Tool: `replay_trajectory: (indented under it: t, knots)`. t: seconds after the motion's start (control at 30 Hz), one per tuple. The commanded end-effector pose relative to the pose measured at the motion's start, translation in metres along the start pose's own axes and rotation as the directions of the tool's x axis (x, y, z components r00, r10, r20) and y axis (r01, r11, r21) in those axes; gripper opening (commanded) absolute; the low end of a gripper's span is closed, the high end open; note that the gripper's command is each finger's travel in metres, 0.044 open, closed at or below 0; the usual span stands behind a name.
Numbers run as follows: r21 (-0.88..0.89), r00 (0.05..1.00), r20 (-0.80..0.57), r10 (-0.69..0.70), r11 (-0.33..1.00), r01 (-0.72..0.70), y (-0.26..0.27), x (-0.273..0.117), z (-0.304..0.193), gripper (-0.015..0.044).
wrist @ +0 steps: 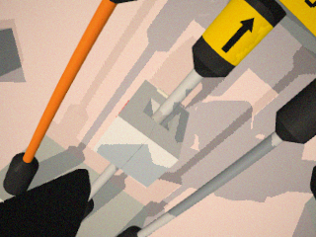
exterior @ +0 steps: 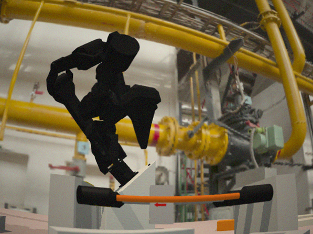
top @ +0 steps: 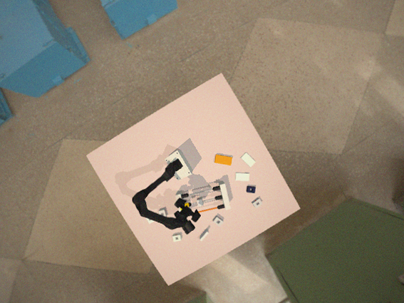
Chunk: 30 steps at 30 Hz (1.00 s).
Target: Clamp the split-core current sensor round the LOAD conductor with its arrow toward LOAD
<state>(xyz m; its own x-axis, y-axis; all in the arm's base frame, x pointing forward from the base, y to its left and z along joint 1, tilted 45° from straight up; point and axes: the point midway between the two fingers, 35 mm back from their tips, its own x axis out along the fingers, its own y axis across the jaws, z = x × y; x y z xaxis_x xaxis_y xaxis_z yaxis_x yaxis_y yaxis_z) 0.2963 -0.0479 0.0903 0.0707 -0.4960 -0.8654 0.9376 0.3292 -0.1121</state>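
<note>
The pale grey sensor (top: 200, 201) (exterior: 161, 214) (wrist: 140, 133) sits round the middle grey conductor (wrist: 180, 96). Its halves look brought together along a seam; whether it is latched cannot be told. Its red arrow (exterior: 159, 204) points left in the exterior view, toward the end with the yellow marker. The yellow marker (top: 187, 204) (wrist: 229, 35) on that conductor's end sleeve bears a black arrow; its lettering is mostly cut off. My gripper (top: 188, 209) (wrist: 200, 180) is open and empty, tilted above the conductors, its fingers clear of the sensor.
An orange conductor (exterior: 177, 198) (wrist: 69, 81) and another grey conductor (wrist: 222, 173) flank the middle one. White end blocks (top: 224, 195) bear them. An orange block (top: 223, 159), a dark blue block (top: 251, 188) and several white pieces lie around on the pink table (top: 213, 106).
</note>
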Motion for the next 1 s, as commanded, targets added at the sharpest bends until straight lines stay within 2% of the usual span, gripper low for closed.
replay_trajectory:
  t: [0.0, 0.23, 0.47, 0.7, 0.97]
  knots:
    - [-0.533, 0.966, -0.083, 0.246, 0.808, -0.251, -0.045, -0.011, 0.011, 0.044]
    - [-0.729, 0.932, -0.073, 0.355, 0.619, -0.292, -0.06, -0.015, 0.012, 0.044]
    - [-0.89, 0.894, -0.045, 0.445, 0.389, -0.238, -0.072, -0.018, 0.013, 0.044]
    - [-0.984, 0.845, 0.0, 0.535, 0.153, -0.096, -0.083, -0.02, 0.012, 0.044]
    - [-0.983, 0.786, 0.061, 0.615, -0.102, 0.156, -0.092, -0.022, 0.01, 0.044]
